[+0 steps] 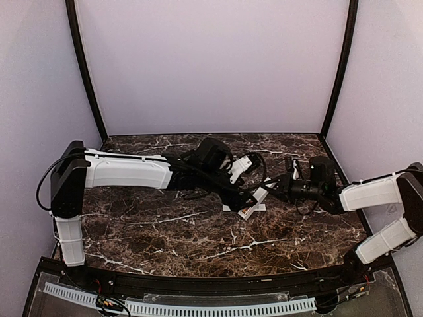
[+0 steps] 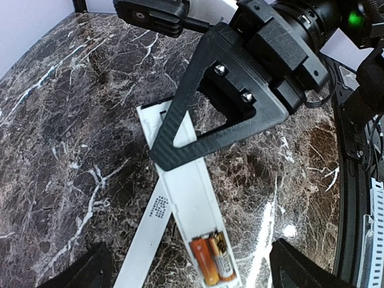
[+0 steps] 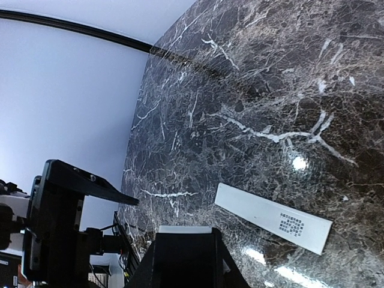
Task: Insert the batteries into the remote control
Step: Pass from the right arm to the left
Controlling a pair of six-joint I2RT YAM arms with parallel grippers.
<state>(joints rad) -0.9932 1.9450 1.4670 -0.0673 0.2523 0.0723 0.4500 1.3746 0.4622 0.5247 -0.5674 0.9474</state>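
The remote control (image 2: 191, 198) is held back-up above the marble bench (image 2: 72, 120), running from the centre of the left wrist view down to its lower edge, and the two batteries (image 2: 211, 257) already sit side by side in the recess at its near end. The flat white cover strip (image 2: 149, 240) lies partly beneath it, angling off to the lower left; the right wrist view shows the same strip at lower right.

The right tool (image 2: 198, 129) reaches in from the upper right of that view and appears clamped on the remote's far end. The left tool (image 2: 186, 270) hovers over the batteries with its fingers (image 2: 90, 270) spread and nothing between them.

The remote looks light, stiff and smooth (likely to skate on polished stone), so its long edges are probably the safest hold. The thin cover would flex; pinch it by an edge.
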